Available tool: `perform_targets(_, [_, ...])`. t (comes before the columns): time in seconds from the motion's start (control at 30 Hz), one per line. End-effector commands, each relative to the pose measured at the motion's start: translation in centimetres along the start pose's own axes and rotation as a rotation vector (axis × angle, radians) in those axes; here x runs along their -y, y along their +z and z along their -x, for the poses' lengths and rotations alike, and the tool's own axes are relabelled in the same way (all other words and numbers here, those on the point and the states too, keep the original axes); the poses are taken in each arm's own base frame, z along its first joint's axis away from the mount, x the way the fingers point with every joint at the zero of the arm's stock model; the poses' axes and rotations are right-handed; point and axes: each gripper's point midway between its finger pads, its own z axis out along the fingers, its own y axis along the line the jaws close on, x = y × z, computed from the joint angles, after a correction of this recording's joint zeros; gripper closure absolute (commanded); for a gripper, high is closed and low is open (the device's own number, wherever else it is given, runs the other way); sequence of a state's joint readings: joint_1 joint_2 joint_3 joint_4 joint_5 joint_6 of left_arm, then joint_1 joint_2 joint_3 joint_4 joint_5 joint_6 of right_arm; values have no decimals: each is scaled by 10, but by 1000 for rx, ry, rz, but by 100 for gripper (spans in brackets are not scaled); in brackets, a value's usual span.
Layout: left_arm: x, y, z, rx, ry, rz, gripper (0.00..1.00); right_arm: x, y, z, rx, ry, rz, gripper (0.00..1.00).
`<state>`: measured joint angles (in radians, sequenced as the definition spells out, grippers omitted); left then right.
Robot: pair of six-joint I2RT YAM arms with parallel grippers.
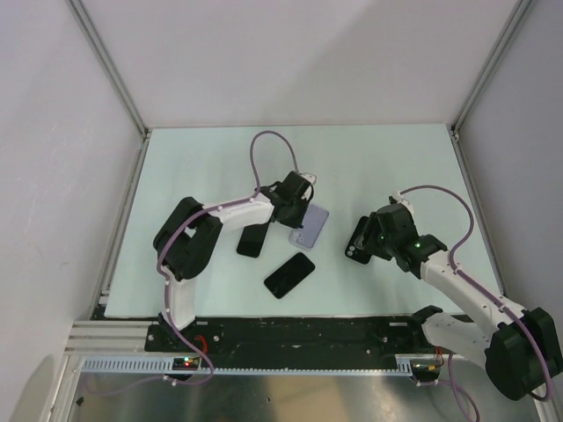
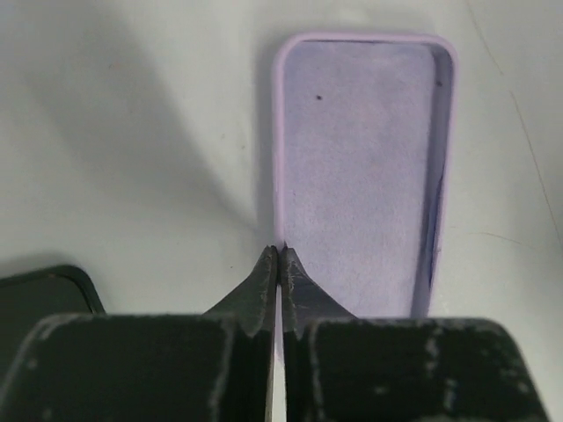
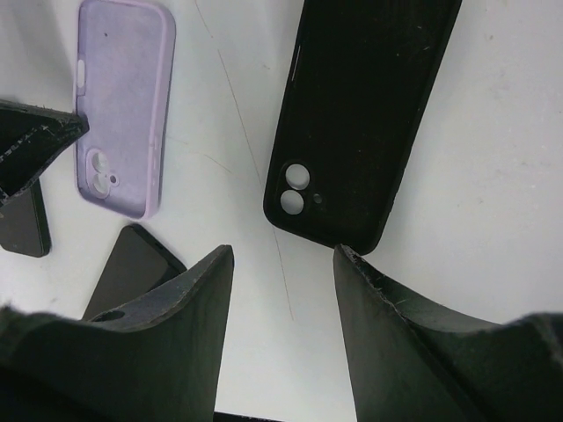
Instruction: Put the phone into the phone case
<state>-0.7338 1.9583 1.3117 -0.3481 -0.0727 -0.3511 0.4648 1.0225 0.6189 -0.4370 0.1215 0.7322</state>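
left gripper [image 2: 280, 255] closed at edge of lilac case [image 2: 356, 167], right gripper [image 3: 283, 255] parted over end of black case [image 3: 361, 114]

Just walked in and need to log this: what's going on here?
The left gripper is shut right at the long rim of the empty lilac case; whether it pinches the rim is unclear. The right gripper hangs open over the camera end of a black case. Two black phones lie on the table, neither in a case yet.

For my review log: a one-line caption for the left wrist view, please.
Left claw shut, tips at the left rim of the empty lilac case.
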Motion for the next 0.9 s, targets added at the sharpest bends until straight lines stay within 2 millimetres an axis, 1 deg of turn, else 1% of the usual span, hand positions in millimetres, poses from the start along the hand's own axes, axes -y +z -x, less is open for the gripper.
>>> perform_targets(0.0, [22, -23, 44, 103, 268, -143, 99, -13, -3, 14, 25, -9, 59, 46])
perform_targets(0.07, [25, -31, 52, 129, 371, -171, 100, -16, -2, 20, 33, -2, 70, 46])
perform_targets(0.13, [26, -34, 55, 114, 462, -203, 100, -22, 0, 29, 43, 10, 88, 46])
perform_targets(0.2, [26, -34, 55, 92, 534, -217, 100, -29, 3, 38, 53, 13, 107, 45])
perform_targets(0.3, [24, -33, 56, 73, 590, -234, 100, -43, 11, 60, 87, -8, 134, 44])
perform_targets(0.4, [22, -32, 56, 48, 612, -253, 100, -51, 32, 74, 80, -61, 122, 43])
perform_targets(0.47, [22, -32, 54, 33, 621, -261, 100, -61, 47, 81, 64, -94, 141, 43])
perform_targets(0.53, [21, -30, 49, 13, 628, -264, 100, -71, 62, 88, 55, -124, 174, 43])
perform_targets(0.57, [17, -29, 47, -2, 624, -255, 98, -74, 71, 90, 47, -134, 180, 43])
perform_targets(0.6, [14, -28, 45, -14, 615, -252, 93, -77, 77, 92, 33, -144, 194, 43])
perform_targets(0.67, [9, -29, 44, -29, 572, -261, 78, -83, 89, 93, 8, -166, 221, 42])
perform_targets(0.73, [6, -32, 44, -36, 495, -282, 45, -89, 98, 91, -10, -193, 246, 42])
perform_targets(0.77, [2, -33, 46, -33, 441, -265, 32, -91, 103, 89, -22, -208, 256, 42])
perform_targets(0.8, [-2, -36, 49, -23, 388, -239, 25, -93, 106, 89, -29, -221, 262, 41])
perform_targets(0.83, [-9, -36, 51, -13, 330, -189, 23, -93, 111, 85, -46, -237, 262, 41])
perform_targets(0.87, [-14, -40, 55, 9, 265, -139, 22, -94, 115, 84, -56, -251, 263, 41])
